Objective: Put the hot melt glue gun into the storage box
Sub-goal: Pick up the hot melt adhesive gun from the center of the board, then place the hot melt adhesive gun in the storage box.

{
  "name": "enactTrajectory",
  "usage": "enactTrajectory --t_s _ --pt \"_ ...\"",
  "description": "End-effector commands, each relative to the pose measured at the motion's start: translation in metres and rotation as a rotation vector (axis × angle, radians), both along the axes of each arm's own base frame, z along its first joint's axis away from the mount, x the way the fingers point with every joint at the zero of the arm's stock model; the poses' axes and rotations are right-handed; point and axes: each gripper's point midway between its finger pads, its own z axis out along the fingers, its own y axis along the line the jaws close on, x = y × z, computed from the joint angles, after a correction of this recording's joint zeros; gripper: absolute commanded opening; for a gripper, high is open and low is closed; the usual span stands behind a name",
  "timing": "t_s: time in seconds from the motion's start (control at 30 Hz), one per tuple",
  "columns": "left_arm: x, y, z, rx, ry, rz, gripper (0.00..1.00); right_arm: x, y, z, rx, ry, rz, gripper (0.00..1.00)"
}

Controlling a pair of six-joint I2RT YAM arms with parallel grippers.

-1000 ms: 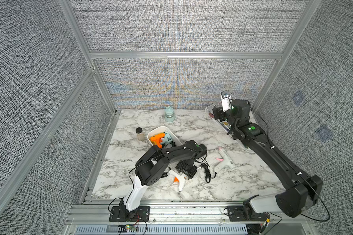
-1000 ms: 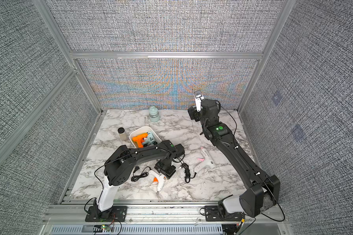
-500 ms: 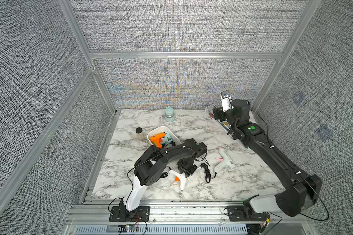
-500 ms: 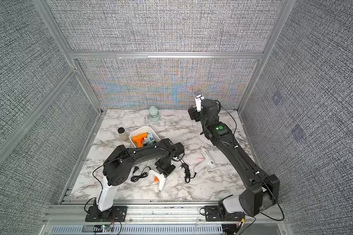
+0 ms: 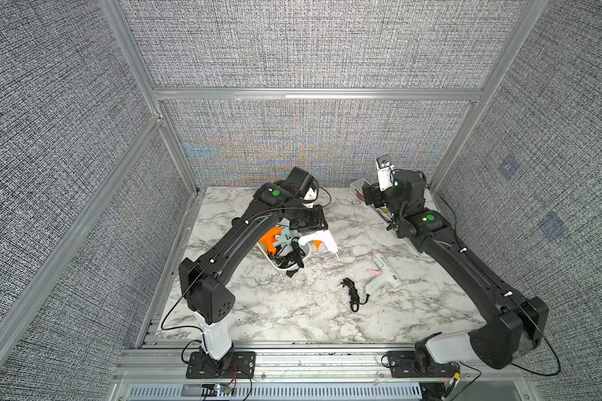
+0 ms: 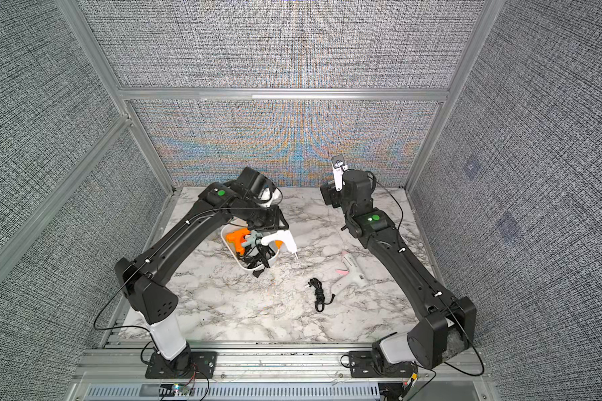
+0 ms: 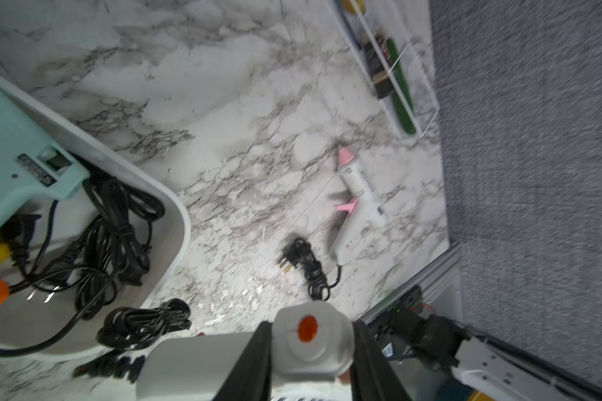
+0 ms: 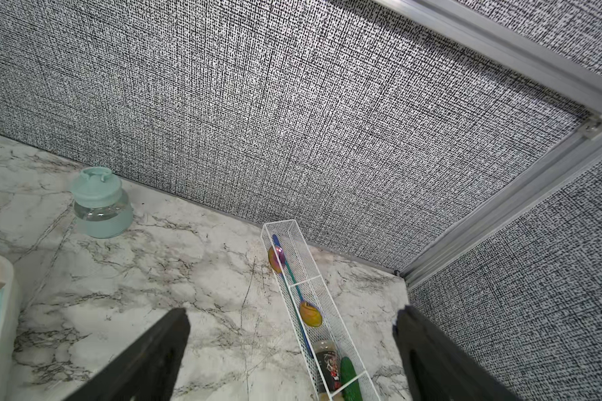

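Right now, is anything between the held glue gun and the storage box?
Nothing visible. The left end effector holds the white glue gun by the storage box; orange gun, teal gun and cords lie inside.

The left arm (image 5: 237, 243) and the right arm (image 5: 466, 264) are built of matte black angular links. Each is marked by a round green light (image 5: 275, 193) and set on a white base segment (image 5: 214, 335). Thin black cables (image 5: 171, 307) are clipped alongside. Black fingers (image 8: 160, 350) are borne by the right claw (image 8: 291, 333).

white glue gun (image 5: 322, 239), orange trigger; orange gun (image 5: 268, 239); mint gun (image 5: 285, 237); white storage box (image 7: 171, 250); black cord (image 5: 353, 295); grey-veined marble table (image 5: 292, 312).
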Motion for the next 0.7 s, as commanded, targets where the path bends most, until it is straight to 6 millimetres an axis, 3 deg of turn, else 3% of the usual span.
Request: enactTrajectory --t_s 0.0,0.17,0.3,0.5,0.67 --pt "0.034 -0.015 0.053 -0.311 0.02 0.157 0.0 -0.001 0.001 0.001 0.023 -0.005 0.003 0.97" --pt "0.07 0.005 0.071 -0.56 0.063 0.402 0.0 -0.004 0.001 -0.003 0.024 0.001 0.005 0.97" --pt "0.083 0.043 0.078 -0.651 0.015 0.595 0.0 -0.007 0.001 -0.007 0.03 0.01 0.01 0.97" --pt "0.073 0.107 0.088 -0.678 -0.104 0.855 0.0 -0.008 0.003 -0.013 0.037 0.024 0.021 0.97" --pt "0.061 0.132 0.115 -0.689 -0.205 0.902 0.0 -0.005 0.008 -0.014 0.055 0.026 0.035 0.97"
